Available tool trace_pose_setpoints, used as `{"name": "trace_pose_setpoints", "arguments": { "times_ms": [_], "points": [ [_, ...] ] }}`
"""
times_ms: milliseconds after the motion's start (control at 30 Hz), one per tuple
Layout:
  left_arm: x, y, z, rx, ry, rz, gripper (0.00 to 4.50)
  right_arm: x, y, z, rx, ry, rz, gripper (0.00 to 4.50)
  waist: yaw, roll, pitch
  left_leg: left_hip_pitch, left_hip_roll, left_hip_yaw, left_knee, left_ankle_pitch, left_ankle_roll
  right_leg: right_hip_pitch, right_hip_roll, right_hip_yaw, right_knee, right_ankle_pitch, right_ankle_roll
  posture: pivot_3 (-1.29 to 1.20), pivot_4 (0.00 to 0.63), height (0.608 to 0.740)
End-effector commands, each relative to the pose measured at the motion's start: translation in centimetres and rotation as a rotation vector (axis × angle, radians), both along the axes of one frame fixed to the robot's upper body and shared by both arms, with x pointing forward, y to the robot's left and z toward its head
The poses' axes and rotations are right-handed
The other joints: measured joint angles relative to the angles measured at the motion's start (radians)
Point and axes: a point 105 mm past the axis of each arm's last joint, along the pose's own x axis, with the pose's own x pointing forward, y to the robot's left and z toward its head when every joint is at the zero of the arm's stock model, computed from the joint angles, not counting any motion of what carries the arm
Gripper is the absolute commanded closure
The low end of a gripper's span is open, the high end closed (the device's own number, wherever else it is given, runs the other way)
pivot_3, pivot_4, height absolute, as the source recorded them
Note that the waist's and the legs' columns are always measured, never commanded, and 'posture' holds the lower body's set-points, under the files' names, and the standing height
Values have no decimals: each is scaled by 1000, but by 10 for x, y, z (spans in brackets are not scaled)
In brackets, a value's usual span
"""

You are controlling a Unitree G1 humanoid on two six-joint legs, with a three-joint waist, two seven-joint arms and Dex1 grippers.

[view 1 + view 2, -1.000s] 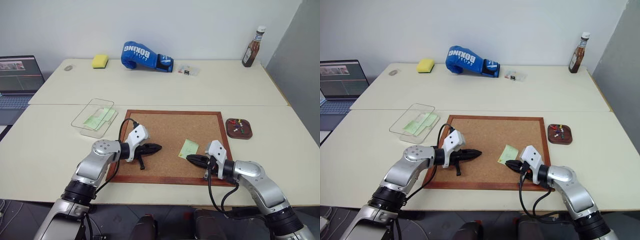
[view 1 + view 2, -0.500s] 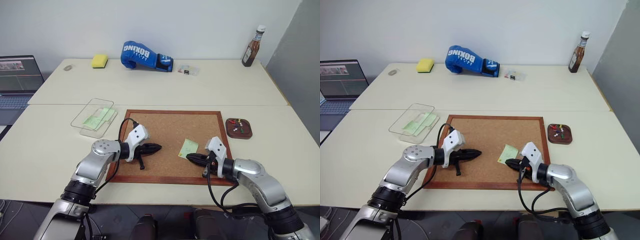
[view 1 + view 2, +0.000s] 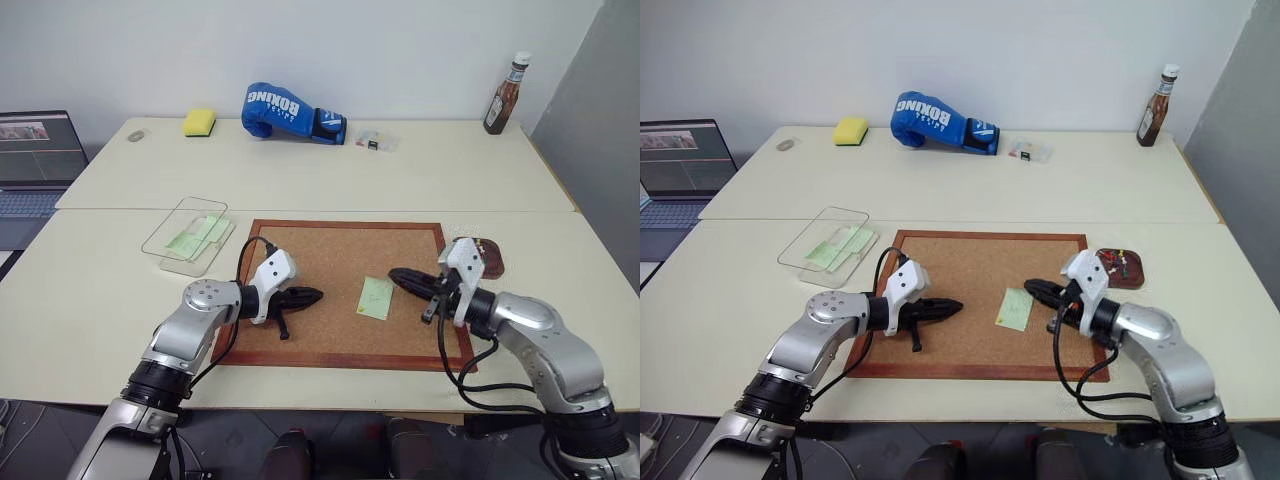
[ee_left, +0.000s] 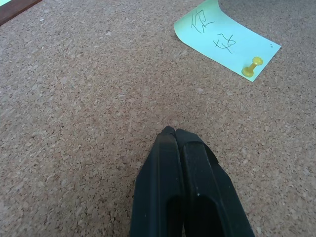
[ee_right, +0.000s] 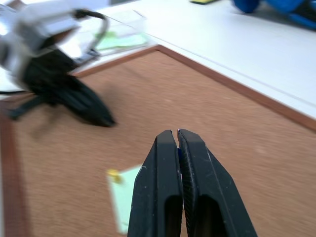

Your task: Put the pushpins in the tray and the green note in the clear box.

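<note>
**Fingers clenched on both sides, note pinned on the cork**

Corkboard (image 3: 330, 290) spreads out under me, and both of my grippers hang over it. My left gripper (image 3: 318, 294) sits low above the board's left half, fingers pressed tight together with nothing between them. My right gripper (image 3: 394, 274) hovers just beside the green note (image 3: 376, 297), on its right, fingers clenched too; whether anything tiny sits between the tips I cannot tell.

The green note lies curled on the cork right of centre, and in my left wrist view a yellow pushpin (image 4: 252, 66) holds one corner of it down. The tray (image 3: 1124, 268) sits on the table just off the board's right edge, partly behind my right wrist, with coloured pushpins (image 3: 1123, 262) in it. The clear box (image 3: 188, 235) stands off the board's upper left corner, and there's a pale green sheet (image 3: 197, 236) lying inside.
</note>
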Motion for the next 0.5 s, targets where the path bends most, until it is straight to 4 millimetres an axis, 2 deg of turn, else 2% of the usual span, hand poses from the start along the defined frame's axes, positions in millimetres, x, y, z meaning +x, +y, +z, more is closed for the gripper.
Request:
{"name": "trace_pose_setpoints", "arguments": {
  "times_ms": [33,167,367,467,500],
  "points": [
    [-9,11,-31,80,101,27,4500,29,-46,12,-211,-199,-227,4449,0,0,0,0,0,0,0,0,0,0,0,0,0,0,0,0,150,740],
    [-7,9,-30,79,97,24,4500,45,-78,8,-392,-291,-345,4449,1,0,0,0,0,1,0,0,0,0,0,0,0,0,0,0,150,740],
    [-6,8,-30,80,91,19,4500,57,-99,-2,-441,-285,-427,4449,1,0,0,0,0,1,0,0,0,0,0,1,0,0,0,0,150,740],
    [-6,7,-30,77,88,18,4500,61,-103,-4,-451,-286,-441,4449,1,0,0,0,0,1,1,0,0,1,0,1,0,0,0,0,150,740],
    [-6,7,-30,77,88,18,4500,62,-105,-5,-454,-286,-447,4239,1,0,0,0,0,1,0,0,0,1,0,1,0,0,0,0,150,740]
  ]
}}
